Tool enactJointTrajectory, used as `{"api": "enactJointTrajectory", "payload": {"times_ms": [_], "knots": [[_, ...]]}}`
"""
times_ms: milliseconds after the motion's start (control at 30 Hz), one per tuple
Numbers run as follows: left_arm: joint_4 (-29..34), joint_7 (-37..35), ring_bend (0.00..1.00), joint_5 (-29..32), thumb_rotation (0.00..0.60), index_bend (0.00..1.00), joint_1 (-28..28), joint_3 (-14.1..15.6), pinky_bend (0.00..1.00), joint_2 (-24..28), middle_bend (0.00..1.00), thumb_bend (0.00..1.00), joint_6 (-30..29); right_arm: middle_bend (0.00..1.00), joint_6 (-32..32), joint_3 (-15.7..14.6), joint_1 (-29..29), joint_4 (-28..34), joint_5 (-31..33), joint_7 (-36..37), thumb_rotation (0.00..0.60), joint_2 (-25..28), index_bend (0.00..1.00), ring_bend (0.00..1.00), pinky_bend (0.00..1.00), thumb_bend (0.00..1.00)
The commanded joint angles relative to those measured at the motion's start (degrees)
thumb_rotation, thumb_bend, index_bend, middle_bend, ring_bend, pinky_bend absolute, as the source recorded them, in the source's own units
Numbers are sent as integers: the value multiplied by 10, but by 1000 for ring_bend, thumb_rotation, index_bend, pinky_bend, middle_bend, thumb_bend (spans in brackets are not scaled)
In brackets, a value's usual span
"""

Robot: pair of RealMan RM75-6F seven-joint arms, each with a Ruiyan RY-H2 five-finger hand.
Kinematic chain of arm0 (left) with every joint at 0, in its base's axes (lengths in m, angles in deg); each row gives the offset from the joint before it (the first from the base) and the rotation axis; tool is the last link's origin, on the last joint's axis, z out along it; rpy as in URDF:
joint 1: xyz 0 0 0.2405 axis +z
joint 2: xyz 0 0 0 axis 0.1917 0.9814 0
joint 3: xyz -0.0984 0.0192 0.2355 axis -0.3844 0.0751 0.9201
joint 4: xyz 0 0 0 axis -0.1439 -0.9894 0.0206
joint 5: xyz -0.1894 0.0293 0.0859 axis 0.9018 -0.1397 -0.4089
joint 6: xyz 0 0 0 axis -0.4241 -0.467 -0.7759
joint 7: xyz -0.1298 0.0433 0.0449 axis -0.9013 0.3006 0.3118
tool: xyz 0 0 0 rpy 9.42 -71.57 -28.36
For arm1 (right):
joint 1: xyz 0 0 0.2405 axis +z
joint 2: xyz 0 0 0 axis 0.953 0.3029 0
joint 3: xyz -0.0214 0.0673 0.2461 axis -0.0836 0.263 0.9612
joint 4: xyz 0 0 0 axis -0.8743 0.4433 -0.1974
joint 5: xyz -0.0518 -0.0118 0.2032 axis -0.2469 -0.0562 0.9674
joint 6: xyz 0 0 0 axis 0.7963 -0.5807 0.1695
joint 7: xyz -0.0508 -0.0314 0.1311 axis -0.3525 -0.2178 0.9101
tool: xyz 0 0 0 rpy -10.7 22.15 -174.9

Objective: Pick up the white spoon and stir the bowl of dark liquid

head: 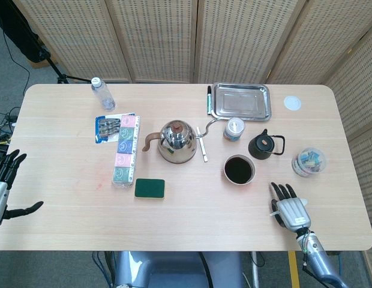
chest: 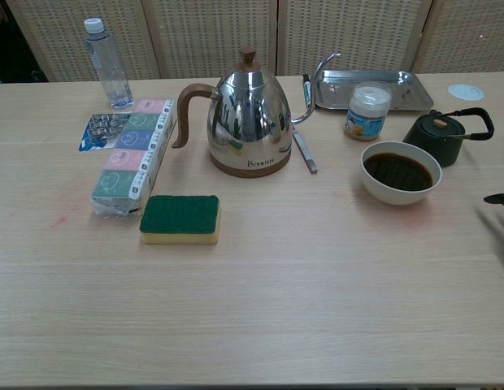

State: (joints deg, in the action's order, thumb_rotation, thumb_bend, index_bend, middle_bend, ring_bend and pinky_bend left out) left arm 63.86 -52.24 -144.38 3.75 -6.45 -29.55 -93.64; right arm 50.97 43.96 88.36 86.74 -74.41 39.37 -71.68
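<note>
Right of bowl (head: 239,170): white spoon (head: 201,144), in right hand (head: 289,208).

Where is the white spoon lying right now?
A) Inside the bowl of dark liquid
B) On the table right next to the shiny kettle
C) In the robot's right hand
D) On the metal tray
C: the white spoon is in the right hand, apart from the bowl of dark liquid.

Spoon (head: 201,143) right of kettle (head: 177,141), bowl (head: 239,170) before jar (head: 234,128), sponge (head: 150,188) before kettle
</note>
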Motion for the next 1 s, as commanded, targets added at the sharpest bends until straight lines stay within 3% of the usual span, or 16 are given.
{"api": "enactJointTrajectory", "payload": {"times_ms": [33, 567, 867, 1000], "knots": [[0, 0, 0, 1, 490, 0, 0, 0, 0, 0, 0, 0, 1, 0, -1, 0, 0, 0, 1, 0, 600, -1, 541, 0, 0, 440], [1, 1, 0, 2, 491, 0, -1, 0, 0, 0, 0, 0, 3, 0, 22, 7, -1, 27, -5, 38, 600, 15, 570, 0, 0, 453], [1, 0, 0, 2, 492, 0, -1, 0, 0, 1, 0, 0, 2, 0, 46, 18, -2, 90, -12, 91, 600, 51, 573, 0, 0, 452], [1, 0, 0, 1, 490, 0, -1, 1, 0, 1, 0, 0, 3, 0, 45, 38, 4, 151, -3, 172, 600, 93, 578, 0, 0, 451]]}}
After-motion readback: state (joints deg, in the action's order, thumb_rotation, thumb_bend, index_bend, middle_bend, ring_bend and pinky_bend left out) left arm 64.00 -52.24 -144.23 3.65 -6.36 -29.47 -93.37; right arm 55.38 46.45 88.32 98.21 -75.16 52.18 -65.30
